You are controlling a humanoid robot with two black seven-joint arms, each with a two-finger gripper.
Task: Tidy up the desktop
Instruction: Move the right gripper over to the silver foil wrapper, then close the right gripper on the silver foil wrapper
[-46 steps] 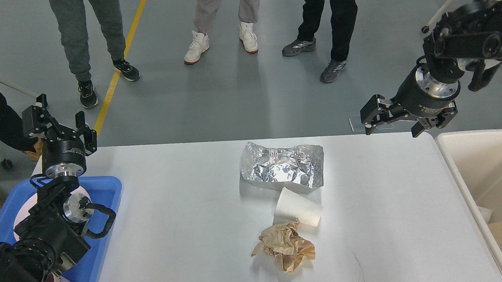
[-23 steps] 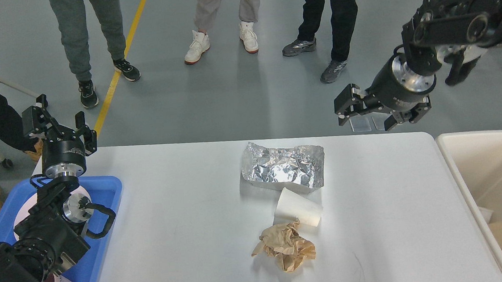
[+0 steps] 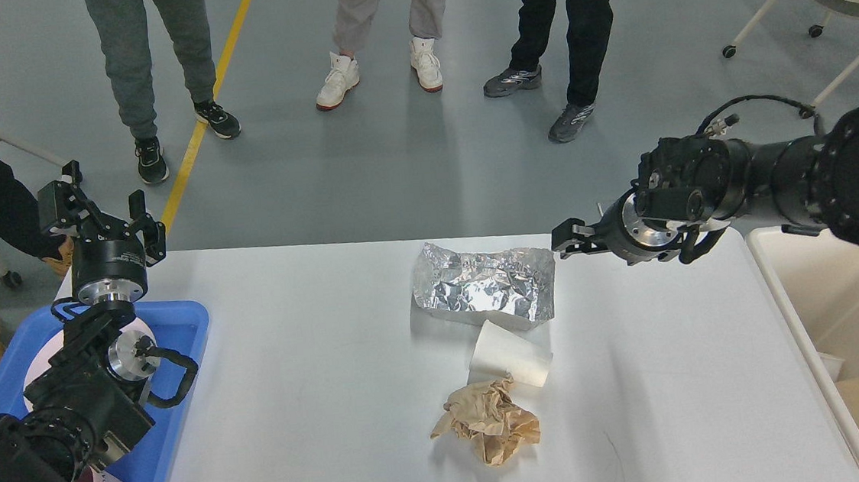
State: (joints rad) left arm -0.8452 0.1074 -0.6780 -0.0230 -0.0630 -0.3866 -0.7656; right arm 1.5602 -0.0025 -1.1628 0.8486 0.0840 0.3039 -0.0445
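The white desktop (image 3: pixel 297 405) carries three loose items near its middle. A crumpled silver foil box (image 3: pixel 483 286) lies furthest back. In front of it a white paper cup (image 3: pixel 511 355) lies on its side, touching a crumpled wad of brown paper (image 3: pixel 490 422). My right gripper (image 3: pixel 569 239) reaches in from the right, some way above the desktop near its far edge, just right of the foil box. It is seen from the side, so its fingers cannot be told apart. My left gripper (image 3: pixel 101 213) points up at the far left corner, open and empty.
A blue tray (image 3: pixel 185 444) sits at the left edge under my left arm, with a pink-white item in it. A cream bin (image 3: pixel 786 297) stands at the right edge with cardboard inside. Several people stand beyond the far edge.
My right arm has swung down and to the left, from high over the floor beyond the desktop to some way above the desktop, right of the foil box. The left arm and the items have not moved.
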